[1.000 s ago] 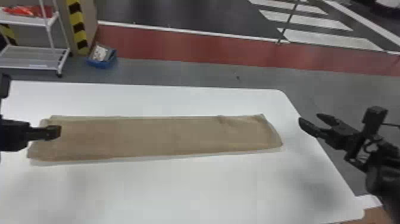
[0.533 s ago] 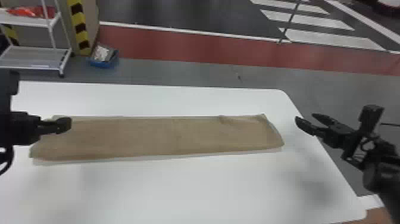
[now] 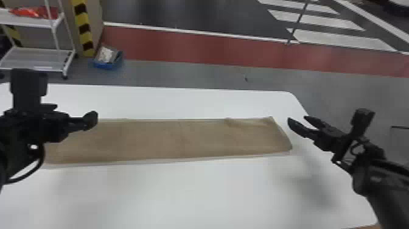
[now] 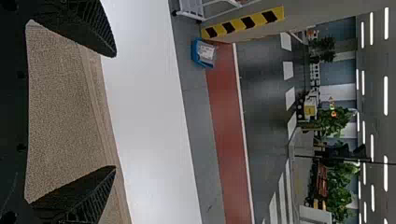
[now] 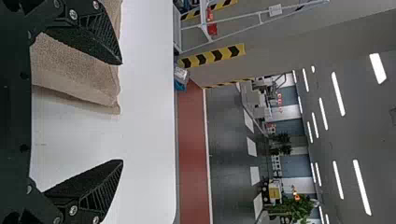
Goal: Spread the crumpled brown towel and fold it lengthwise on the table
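I have my left gripper (image 3: 90,120) spread wide over the brown towel's (image 3: 182,140) left end, my right gripper (image 3: 296,119) wide too, angled inward near its right end. The towel lies in a long strip on the white table (image 3: 182,195); beyond, a blue bin (image 3: 106,65) holds something whitish.

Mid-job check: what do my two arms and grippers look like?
Both arms are black. The left gripper and right gripper each have two black, wedge-like fingers with ribbed sides; silver screw heads dot the right one's mounts. A thin black cable loops beside the left arm.
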Action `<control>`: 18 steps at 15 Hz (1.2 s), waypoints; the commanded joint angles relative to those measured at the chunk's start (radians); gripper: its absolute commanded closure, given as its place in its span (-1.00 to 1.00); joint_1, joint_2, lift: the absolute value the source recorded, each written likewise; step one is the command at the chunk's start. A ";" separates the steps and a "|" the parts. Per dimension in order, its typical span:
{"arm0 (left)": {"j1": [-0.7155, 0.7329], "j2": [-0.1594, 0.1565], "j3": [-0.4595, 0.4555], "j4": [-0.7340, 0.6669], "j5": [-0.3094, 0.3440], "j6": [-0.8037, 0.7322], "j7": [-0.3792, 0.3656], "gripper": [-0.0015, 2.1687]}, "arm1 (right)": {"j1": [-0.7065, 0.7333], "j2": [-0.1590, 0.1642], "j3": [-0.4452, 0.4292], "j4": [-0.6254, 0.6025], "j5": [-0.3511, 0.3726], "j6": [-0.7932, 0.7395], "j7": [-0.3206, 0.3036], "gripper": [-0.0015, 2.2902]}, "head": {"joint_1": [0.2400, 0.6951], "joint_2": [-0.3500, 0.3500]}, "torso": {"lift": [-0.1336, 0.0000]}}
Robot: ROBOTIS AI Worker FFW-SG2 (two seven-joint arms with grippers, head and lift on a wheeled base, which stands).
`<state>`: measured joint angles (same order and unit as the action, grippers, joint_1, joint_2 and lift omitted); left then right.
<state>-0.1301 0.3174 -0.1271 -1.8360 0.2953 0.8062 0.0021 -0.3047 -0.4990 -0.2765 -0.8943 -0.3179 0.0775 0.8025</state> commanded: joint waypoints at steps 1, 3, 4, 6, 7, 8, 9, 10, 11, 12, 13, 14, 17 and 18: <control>-0.002 -0.001 -0.003 0.018 0.001 0.000 -0.002 -0.97 | -0.010 0.002 0.007 -0.015 0.014 0.060 0.001 -0.86 | 1.00 -0.67 | -0.84; -0.028 0.000 0.000 0.053 0.004 0.018 -0.005 -0.97 | -0.036 0.002 0.011 -0.049 0.062 0.176 0.001 -0.86 | 1.00 -0.67 | -0.84; -0.045 0.002 0.003 0.067 0.004 0.028 -0.005 -0.97 | -0.060 0.002 0.014 -0.054 0.086 0.232 0.004 -0.86 | 1.00 -0.66 | -0.84; -0.083 0.003 0.009 0.098 0.001 0.064 -0.008 -0.97 | -0.094 0.002 0.026 -0.072 0.131 0.315 0.015 -0.86 | 1.00 -0.62 | -0.84; -0.100 0.003 0.014 0.110 0.002 0.092 -0.013 -0.97 | -0.096 0.002 0.034 -0.087 0.143 0.345 0.015 -0.86 | 1.00 -0.60 | -0.84; -0.112 0.005 0.015 0.123 0.001 0.107 -0.020 -0.97 | -0.105 0.004 0.036 -0.095 0.157 0.373 0.015 -0.86 | 1.00 -0.57 | -0.84; -0.123 0.005 0.017 0.135 -0.001 0.132 -0.028 -0.97 | -0.117 0.002 0.045 -0.095 0.161 0.403 0.017 -0.86 | 1.00 -0.55 | -0.84; -0.140 0.006 0.018 0.149 0.001 0.172 -0.033 -0.97 | -0.125 0.002 0.048 -0.095 0.181 0.410 0.017 -0.86 | 1.00 -0.54 | -0.84; -0.151 0.009 0.030 0.161 -0.001 0.181 -0.034 -0.97 | -0.134 0.002 0.053 -0.095 0.191 0.410 0.017 -0.86 | 1.00 -0.52 | -0.84; -0.160 0.012 0.033 0.175 -0.001 0.184 -0.045 -0.97 | -0.140 0.000 0.053 -0.095 0.198 0.428 0.030 -0.85 | 1.00 -0.50 | -0.84; -0.166 0.014 0.037 0.185 -0.004 0.193 -0.056 -0.97 | -0.143 0.000 0.053 -0.095 0.215 0.440 0.035 -0.84 | 1.00 -0.49 | -0.84; -0.174 0.019 0.043 0.193 -0.007 0.203 -0.060 -0.97 | -0.146 -0.001 0.054 -0.095 0.235 0.449 0.040 -0.84 | 1.00 -0.48 | -0.84; -0.197 0.037 0.055 0.222 0.002 0.258 -0.071 -0.97 | -0.155 -0.007 0.059 -0.095 0.275 0.459 0.046 -0.81 | 1.00 -0.45 | -0.84; -0.201 0.038 0.058 0.236 0.004 0.261 -0.080 -0.97 | -0.159 -0.007 0.060 -0.095 0.289 0.456 0.053 -0.81 | 1.00 -0.44 | -0.84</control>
<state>-0.3237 0.3505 -0.0756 -1.6150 0.2963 1.0515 -0.0738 -0.4586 -0.5056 -0.2196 -0.9895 -0.0505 0.5335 0.8525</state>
